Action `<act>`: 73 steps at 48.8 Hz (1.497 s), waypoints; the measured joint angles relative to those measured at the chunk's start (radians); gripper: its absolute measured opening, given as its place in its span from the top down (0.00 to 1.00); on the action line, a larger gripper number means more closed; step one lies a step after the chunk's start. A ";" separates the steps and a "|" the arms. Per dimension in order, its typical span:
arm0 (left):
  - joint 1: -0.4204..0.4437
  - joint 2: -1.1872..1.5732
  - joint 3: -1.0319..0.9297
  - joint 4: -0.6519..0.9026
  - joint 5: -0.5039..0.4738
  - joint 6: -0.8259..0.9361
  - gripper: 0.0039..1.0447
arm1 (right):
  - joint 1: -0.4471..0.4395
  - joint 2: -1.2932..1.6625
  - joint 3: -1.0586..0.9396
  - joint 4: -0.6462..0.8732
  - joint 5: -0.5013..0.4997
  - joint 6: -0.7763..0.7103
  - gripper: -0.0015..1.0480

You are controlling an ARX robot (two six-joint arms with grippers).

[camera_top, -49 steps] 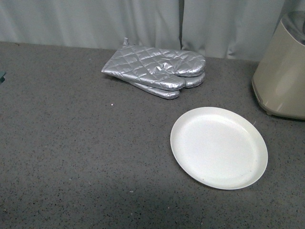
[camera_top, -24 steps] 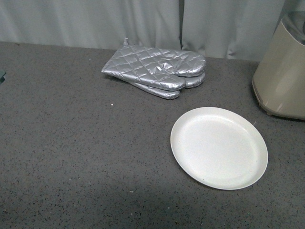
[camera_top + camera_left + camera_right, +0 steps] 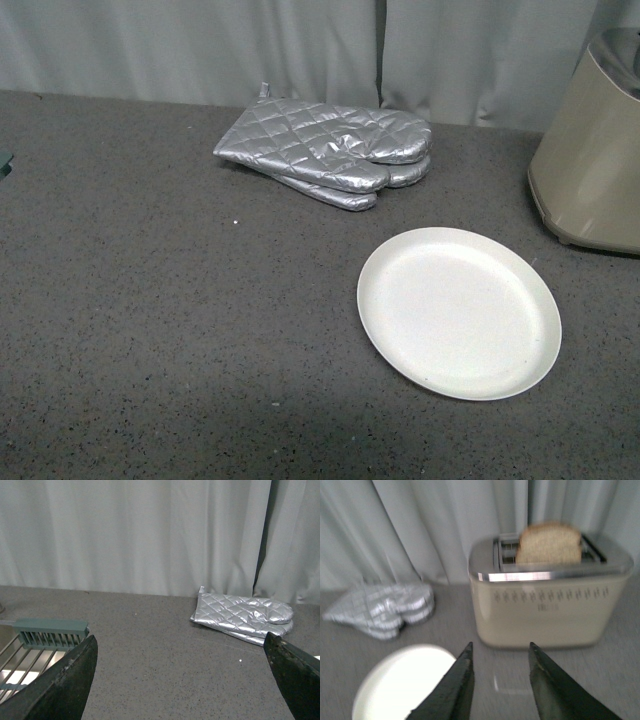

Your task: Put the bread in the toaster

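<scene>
The bread (image 3: 550, 544) stands upright in a slot of the beige toaster (image 3: 547, 607), its rounded top poking above the shiny metal top. From the front, only the toaster's side (image 3: 592, 160) shows at the right edge, and the bread is out of sight there. My right gripper (image 3: 501, 646) is open and empty, a short way in front of the toaster, above the counter. My left gripper (image 3: 180, 642) is open wide with nothing in it, far off to the left. Neither arm shows in the front view.
A white round plate (image 3: 459, 311) lies bare on the grey counter, left of the toaster. Two quilted silver oven mitts (image 3: 325, 148) are stacked behind it near the curtain. A green dish rack (image 3: 42, 637) sits at the counter's far left.
The front view has shifted very slightly, so the plate and toaster sit a touch lower in the picture. Nothing on the counter has moved.
</scene>
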 joint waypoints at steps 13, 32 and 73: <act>0.000 0.000 0.000 0.000 0.000 0.000 0.06 | -0.002 -0.343 -0.046 -0.142 -0.003 -0.072 0.99; 0.000 0.000 0.000 0.000 0.000 0.000 0.06 | -0.002 -0.344 -0.046 -0.142 -0.003 -0.077 0.57; 0.000 0.000 0.000 0.000 0.000 0.000 0.06 | -0.002 -0.344 -0.046 -0.142 -0.003 -0.077 0.09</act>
